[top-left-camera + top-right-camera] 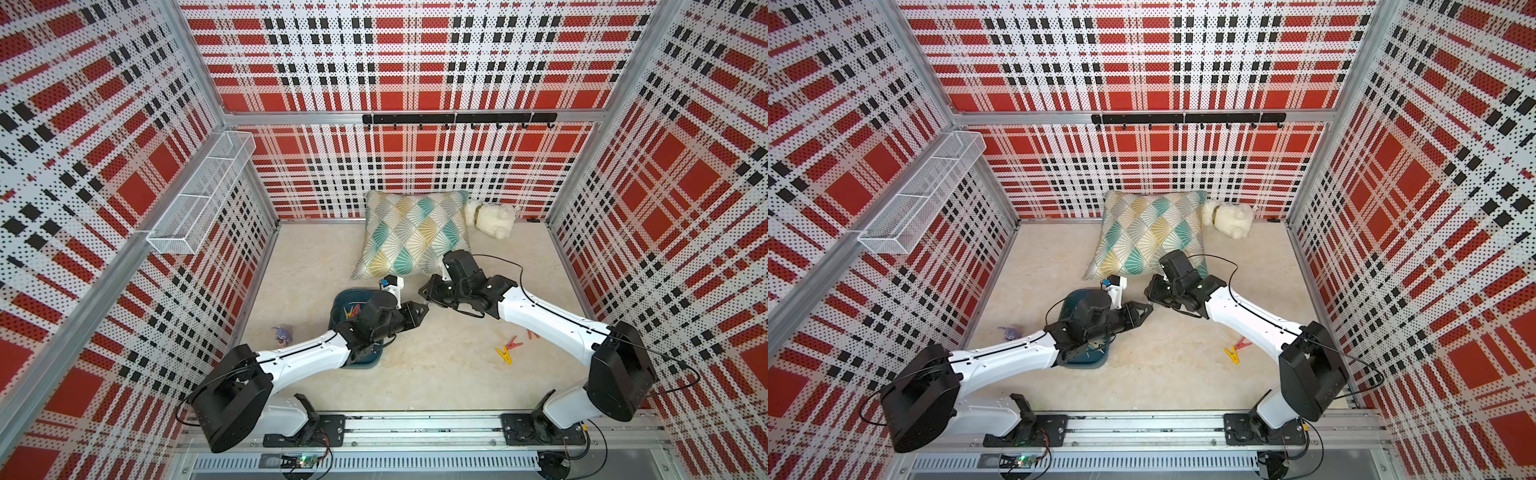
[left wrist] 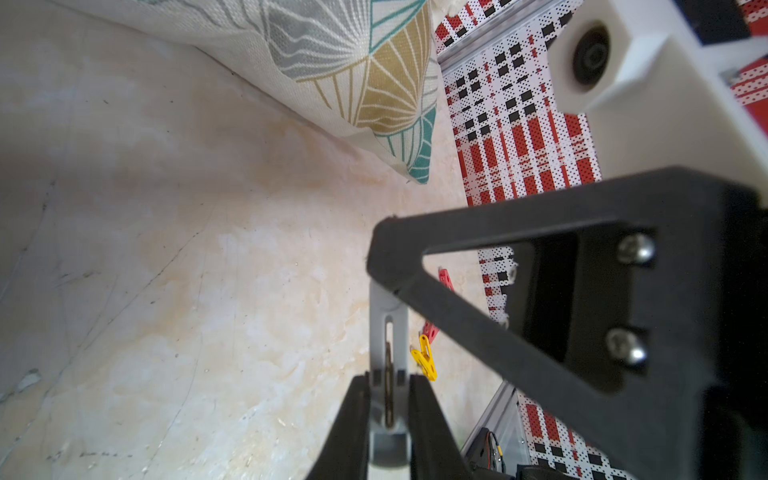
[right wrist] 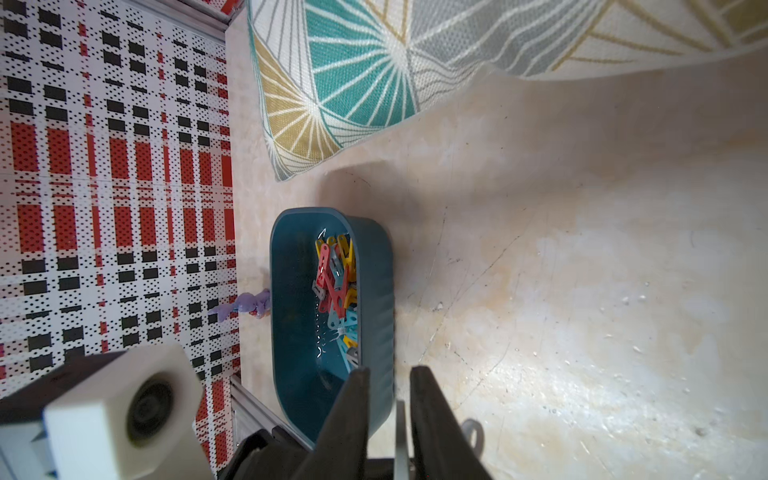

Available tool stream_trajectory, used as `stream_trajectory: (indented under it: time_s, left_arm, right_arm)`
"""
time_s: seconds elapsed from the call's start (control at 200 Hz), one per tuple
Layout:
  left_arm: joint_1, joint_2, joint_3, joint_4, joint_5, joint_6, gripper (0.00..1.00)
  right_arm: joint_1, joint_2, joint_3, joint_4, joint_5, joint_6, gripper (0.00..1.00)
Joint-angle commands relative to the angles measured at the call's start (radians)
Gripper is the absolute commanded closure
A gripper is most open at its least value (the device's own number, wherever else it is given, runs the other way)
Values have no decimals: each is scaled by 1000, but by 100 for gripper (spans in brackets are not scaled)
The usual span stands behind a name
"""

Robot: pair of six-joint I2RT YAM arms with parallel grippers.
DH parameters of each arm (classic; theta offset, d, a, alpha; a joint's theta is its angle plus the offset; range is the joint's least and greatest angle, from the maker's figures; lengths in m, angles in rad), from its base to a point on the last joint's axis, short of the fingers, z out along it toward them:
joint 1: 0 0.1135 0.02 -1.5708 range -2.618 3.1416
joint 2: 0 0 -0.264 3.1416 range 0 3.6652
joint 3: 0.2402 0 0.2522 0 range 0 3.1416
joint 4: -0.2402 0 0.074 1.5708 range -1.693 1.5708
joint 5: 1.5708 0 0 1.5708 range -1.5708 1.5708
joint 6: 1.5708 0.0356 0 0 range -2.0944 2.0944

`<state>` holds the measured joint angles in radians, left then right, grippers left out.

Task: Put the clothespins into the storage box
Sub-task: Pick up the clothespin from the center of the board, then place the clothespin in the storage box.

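Beige mottled tabletop point(image 1: 436, 374) carries the dark teal storage box point(image 3: 380, 316) on its left side, partly under the left arm, with a heap of yellow, red-pink, teal and grey clothespins point(image 3: 334, 286) lying inside. Just past the box's right edge the left gripper point(image 2: 389, 376) is clamped on a grey clothespin point(image 2: 388, 320), while the right gripper point(image 3: 389, 370) meets it tip to tip, its fingers a little apart with a gap beside the pin's far end. A yellow clothespin point(image 1: 504, 354) and a red-pink clothespin point(image 1: 513, 343) lie close together near the right arm, well apart from the box.
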<state>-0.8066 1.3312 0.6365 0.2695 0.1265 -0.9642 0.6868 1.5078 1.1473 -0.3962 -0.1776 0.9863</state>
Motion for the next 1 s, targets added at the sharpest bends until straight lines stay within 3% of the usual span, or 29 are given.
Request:
stream_trajectory:
  time_s: [0.0, 0.301, 0.611, 0.997]
  left_arm:
    - [22, -44, -33, 9, 6, 9, 90]
    - [131, -175, -91, -160, -56, 48, 90]
    - [270, -289, -119, -441, -214, 112, 89]
    - [278, -252, -154, -498, -319, 138, 83]
  right_arm:
    - [-24, -55, 9, -29, 40, -33, 69]
    - [-141, -161, -79, -95, 68, -122, 62]
    - [-305, -267, -252, -252, 152, -153, 66]
    - [-536, -358, -409, -313, 213, -206, 68]
